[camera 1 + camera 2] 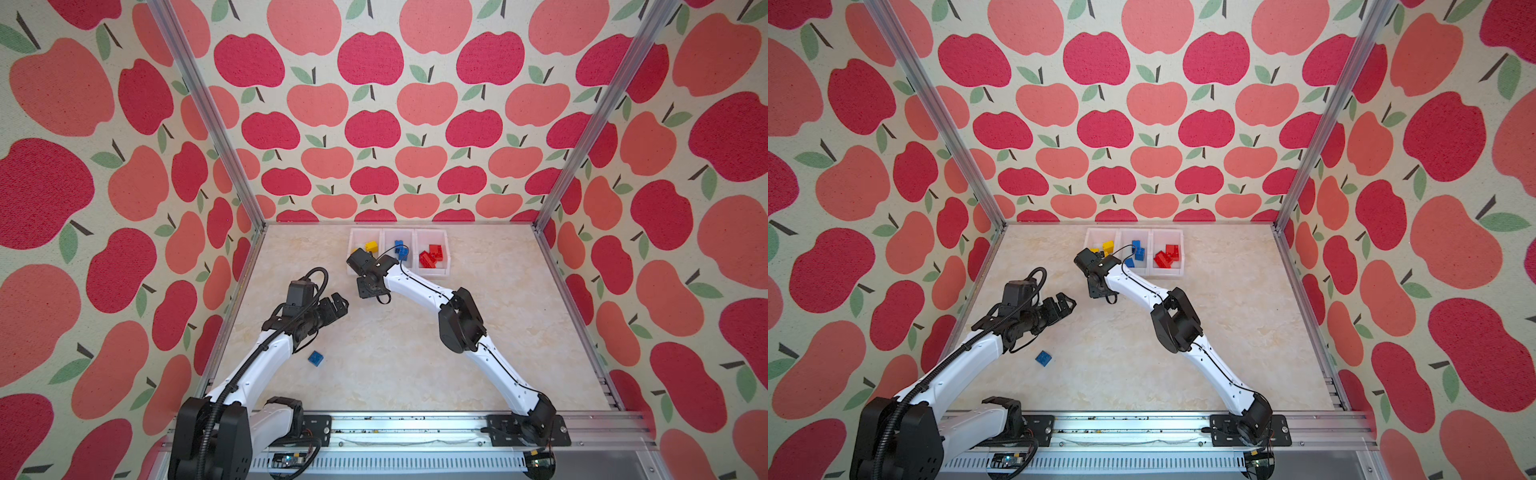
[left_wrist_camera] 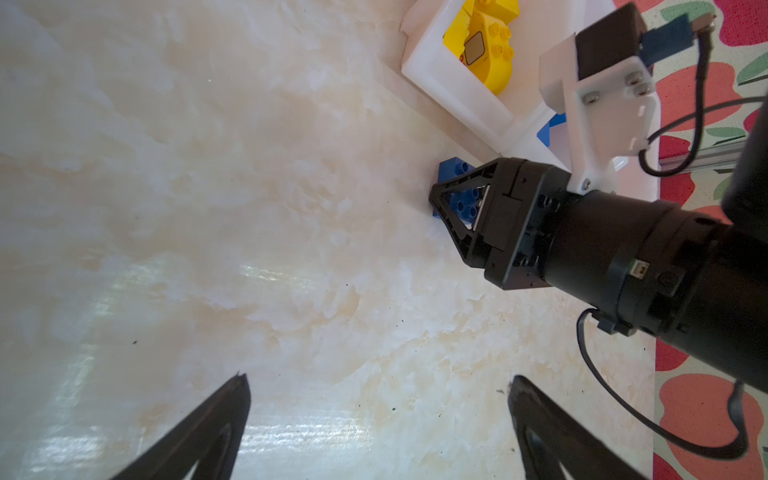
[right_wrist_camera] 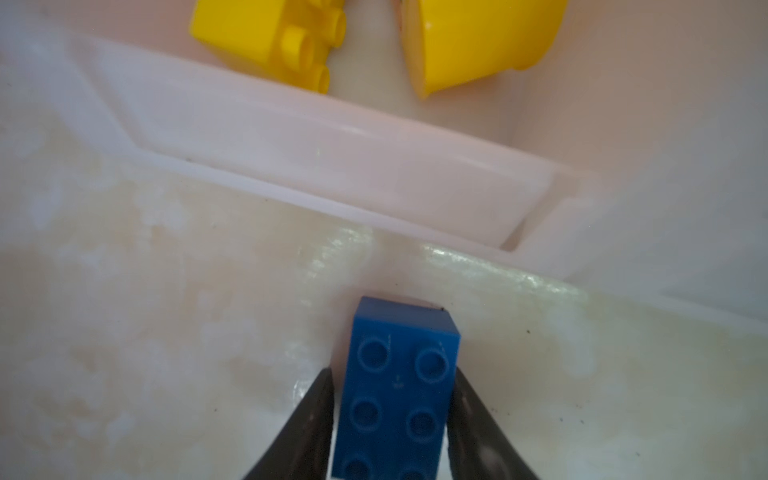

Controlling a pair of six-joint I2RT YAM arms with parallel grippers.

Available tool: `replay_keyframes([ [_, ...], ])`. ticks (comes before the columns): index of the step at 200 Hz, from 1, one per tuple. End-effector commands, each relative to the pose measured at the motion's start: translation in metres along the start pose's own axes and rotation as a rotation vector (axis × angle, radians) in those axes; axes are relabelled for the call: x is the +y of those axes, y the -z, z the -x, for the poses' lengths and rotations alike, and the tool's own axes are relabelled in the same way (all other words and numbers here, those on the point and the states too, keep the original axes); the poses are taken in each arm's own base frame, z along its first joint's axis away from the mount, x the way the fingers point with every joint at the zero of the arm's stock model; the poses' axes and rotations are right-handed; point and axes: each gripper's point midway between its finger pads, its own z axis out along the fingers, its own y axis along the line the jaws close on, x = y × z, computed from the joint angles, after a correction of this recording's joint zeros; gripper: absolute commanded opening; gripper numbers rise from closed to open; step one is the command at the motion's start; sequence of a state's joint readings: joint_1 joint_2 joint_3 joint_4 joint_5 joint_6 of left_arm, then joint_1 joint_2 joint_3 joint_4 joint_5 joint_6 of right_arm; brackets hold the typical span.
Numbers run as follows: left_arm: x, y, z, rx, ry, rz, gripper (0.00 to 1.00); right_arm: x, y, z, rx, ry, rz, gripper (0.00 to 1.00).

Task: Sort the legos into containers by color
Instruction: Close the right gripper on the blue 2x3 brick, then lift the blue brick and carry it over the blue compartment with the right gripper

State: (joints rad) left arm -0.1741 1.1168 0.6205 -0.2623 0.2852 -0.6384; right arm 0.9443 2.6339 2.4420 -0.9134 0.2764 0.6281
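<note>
Blue oblong brick on table, pinched in right gripper, left gripper wide, one loose blue square brick, three bins.

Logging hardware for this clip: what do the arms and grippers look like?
Both arms have white shells and black joints. The left arm carries a ribbed black conduit; the right arm a thin black cable. The right gripper has black triangular open-frame fingers; a white bracket holds its wrist camera.

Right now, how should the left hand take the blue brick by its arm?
Pinch the blue brick by two opposite side walls, coming straight down. It lies flat, turned diagonally, so the open left hand should probably rotate to match.
</note>
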Motion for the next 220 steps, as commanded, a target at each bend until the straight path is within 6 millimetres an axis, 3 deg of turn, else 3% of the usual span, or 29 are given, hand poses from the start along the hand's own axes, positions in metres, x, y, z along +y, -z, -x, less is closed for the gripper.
replay_keyframes([
  [1,0.008,0.002,-0.005,0.010,0.007,0.027,0.99,-0.007,-0.004,-0.008,0.019,0.009,-0.048,0.36],
  [30,0.008,0.003,-0.005,0.008,0.007,0.026,0.99,-0.003,0.006,-0.006,0.006,0.016,-0.039,0.32],
  [61,0.009,0.004,-0.005,0.007,0.006,0.031,0.99,0.003,0.034,0.000,-0.033,0.016,0.001,0.29],
  [110,0.005,0.005,-0.002,-0.001,0.005,0.022,0.99,-0.011,0.090,0.024,-0.144,0.027,-0.001,0.29],
  [138,0.006,0.005,-0.001,-0.001,0.004,0.023,0.99,-0.025,0.110,0.036,-0.184,0.013,-0.003,0.29],
  [169,0.006,0.005,-0.002,0.000,0.004,0.024,0.99,-0.046,0.119,0.056,-0.227,-0.007,-0.018,0.29],
  [220,0.006,0.007,-0.002,0.005,0.002,0.036,0.99,-0.081,0.103,0.087,-0.269,-0.043,-0.027,0.29],
])
